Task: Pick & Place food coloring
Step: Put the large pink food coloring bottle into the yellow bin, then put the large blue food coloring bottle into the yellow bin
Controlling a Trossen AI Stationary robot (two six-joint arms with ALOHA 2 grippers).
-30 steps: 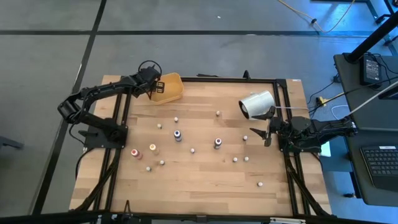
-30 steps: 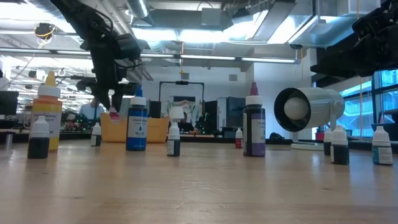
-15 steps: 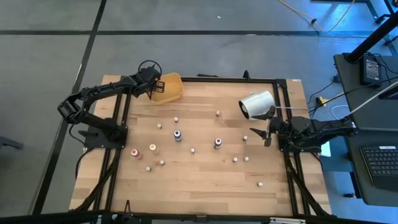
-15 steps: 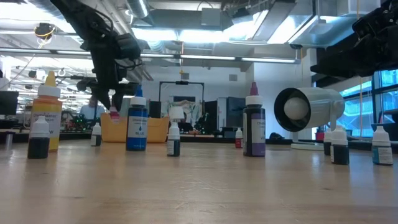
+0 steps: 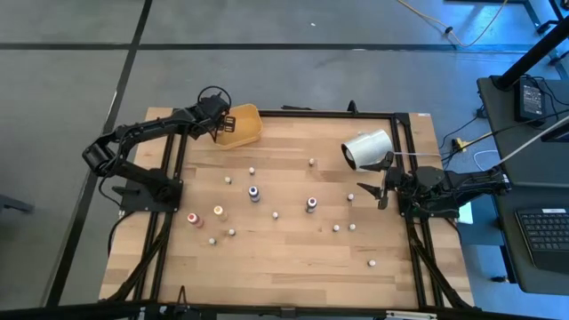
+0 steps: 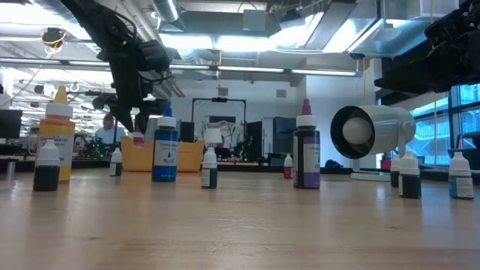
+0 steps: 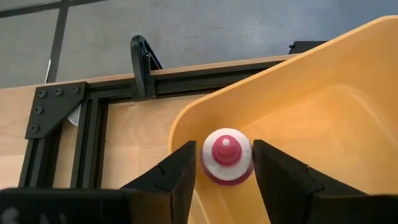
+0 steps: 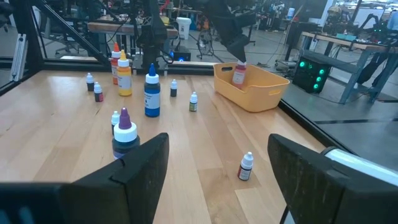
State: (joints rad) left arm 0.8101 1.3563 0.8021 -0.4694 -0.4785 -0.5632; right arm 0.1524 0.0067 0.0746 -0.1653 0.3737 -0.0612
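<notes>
Several food coloring bottles stand upright on the wooden table: a blue one (image 5: pixel 254 193), a purple one (image 5: pixel 311 204), an orange one (image 5: pixel 218 212), a red one (image 5: pixel 193 218) and tiny pale-capped ones such as (image 5: pixel 372 263). My left gripper (image 7: pixel 225 180) is over the left corner of the yellow-orange tray (image 5: pixel 242 126) at the far left, opening around a small red bottle (image 7: pixel 227 155) with a white top. My right gripper (image 8: pixel 217 180) waits open at the table's right edge (image 5: pixel 384 189), touching nothing. My left gripper has the small red bottle loose between its two fingers (image 7: pixel 180 177) at the upper end (image 7: pixel 214 163), coming from above and pointing down. The bottle stays upright inside the tray's rim (image 8: pixel 238 74). I cannot tell whether its base rests on the tray floor.
A large white cylinder (image 5: pixel 367 149) lies on its side at the far right, just beyond the right gripper. Black frame rails (image 5: pixel 169 169) run along the table's left, right and far edges. Open wood lies along the near edge (image 5: pixel 284 267).
</notes>
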